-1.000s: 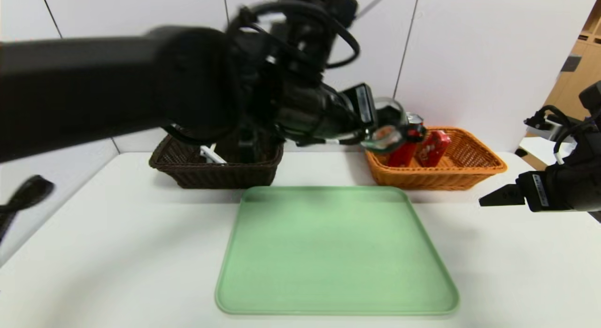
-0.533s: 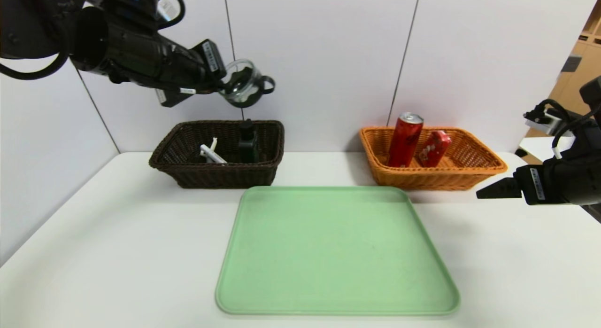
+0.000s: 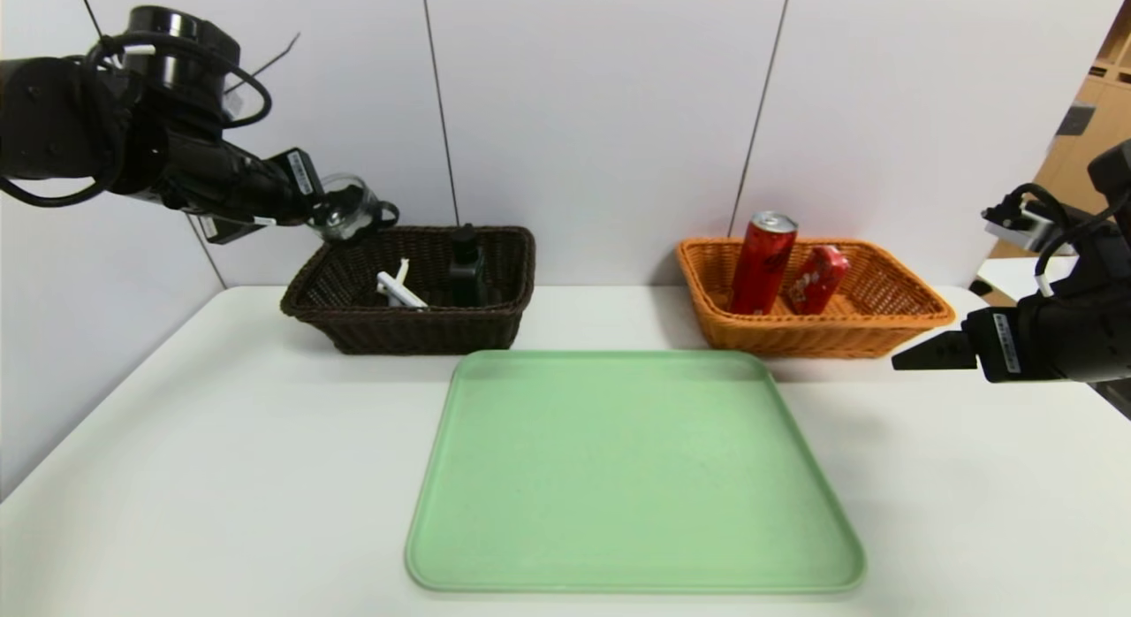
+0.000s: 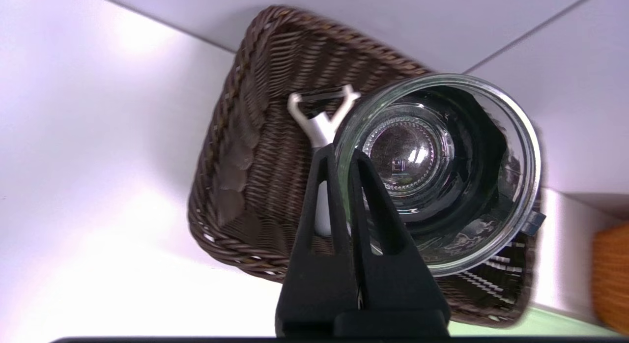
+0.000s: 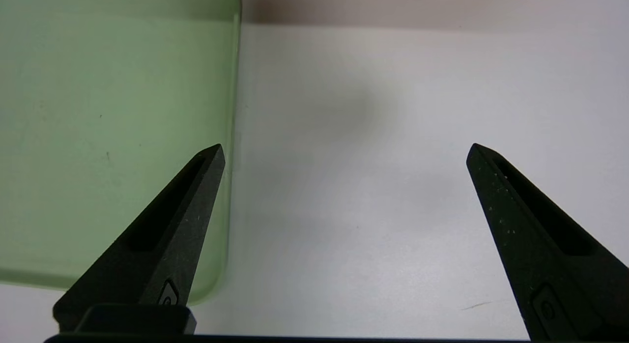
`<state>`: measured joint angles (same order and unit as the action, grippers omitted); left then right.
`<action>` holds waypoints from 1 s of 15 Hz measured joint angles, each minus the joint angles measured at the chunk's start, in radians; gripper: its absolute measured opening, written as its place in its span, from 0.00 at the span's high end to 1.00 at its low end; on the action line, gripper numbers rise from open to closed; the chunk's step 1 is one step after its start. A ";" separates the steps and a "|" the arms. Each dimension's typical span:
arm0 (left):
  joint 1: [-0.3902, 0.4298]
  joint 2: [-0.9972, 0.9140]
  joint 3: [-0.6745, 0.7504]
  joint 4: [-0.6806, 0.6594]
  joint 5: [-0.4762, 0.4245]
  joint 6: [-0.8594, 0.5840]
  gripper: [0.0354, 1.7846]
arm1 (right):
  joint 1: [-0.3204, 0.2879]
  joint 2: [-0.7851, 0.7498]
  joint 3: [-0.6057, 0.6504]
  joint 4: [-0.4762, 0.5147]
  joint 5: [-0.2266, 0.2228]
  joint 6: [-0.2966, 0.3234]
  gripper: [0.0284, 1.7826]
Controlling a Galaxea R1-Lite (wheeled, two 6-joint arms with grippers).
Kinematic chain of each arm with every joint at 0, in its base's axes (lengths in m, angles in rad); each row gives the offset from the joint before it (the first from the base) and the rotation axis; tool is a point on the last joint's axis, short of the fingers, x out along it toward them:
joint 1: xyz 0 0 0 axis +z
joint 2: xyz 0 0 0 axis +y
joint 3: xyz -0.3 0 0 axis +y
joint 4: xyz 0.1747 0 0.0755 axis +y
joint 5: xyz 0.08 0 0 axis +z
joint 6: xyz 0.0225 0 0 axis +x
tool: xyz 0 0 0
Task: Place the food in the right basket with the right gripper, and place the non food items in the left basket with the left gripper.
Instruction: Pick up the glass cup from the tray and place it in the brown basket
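Note:
My left gripper [image 3: 314, 212] is shut on the rim of the small glass cup in its black holder [image 3: 346, 209] and holds it above the far left corner of the dark brown left basket [image 3: 353, 330]. In the left wrist view my left gripper [image 4: 341, 158] pinches the cup [image 4: 437, 171] over that basket [image 4: 245, 161]. The white peeler [image 3: 398, 290] and the black bottle [image 3: 466, 268] lie in the basket; the marker is hidden. The red can [image 3: 762, 262] and the red carton [image 3: 817, 278] stand in the orange right basket [image 3: 892, 321]. My right gripper [image 3: 910, 359] is open and empty beside that basket.
An empty green tray [image 3: 632, 471] lies in the middle of the white table; its edge also shows in the right wrist view [image 5: 98, 136]. A white wall stands close behind both baskets.
My left arm has swung from the right side across to the left with the cup, and has come lower over the brown basket. My right gripper has barely moved.

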<state>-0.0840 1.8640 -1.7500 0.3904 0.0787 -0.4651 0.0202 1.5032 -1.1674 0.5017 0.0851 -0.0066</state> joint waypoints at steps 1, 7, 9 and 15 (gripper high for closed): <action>0.007 0.019 0.011 -0.005 0.003 0.007 0.98 | 0.000 0.000 0.000 0.000 0.000 0.000 0.05; 0.014 0.119 0.041 -0.065 0.001 0.013 0.98 | 0.001 0.000 0.000 0.000 -0.004 -0.001 0.05; 0.014 0.143 0.035 -0.068 0.001 0.015 0.98 | 0.002 0.000 0.000 0.000 -0.003 -0.001 0.05; 0.014 0.175 0.029 -0.097 0.000 0.020 0.60 | 0.003 -0.002 0.001 0.001 -0.005 0.000 0.05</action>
<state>-0.0700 2.0391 -1.7213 0.2934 0.0787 -0.4453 0.0230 1.5015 -1.1660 0.5032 0.0802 -0.0062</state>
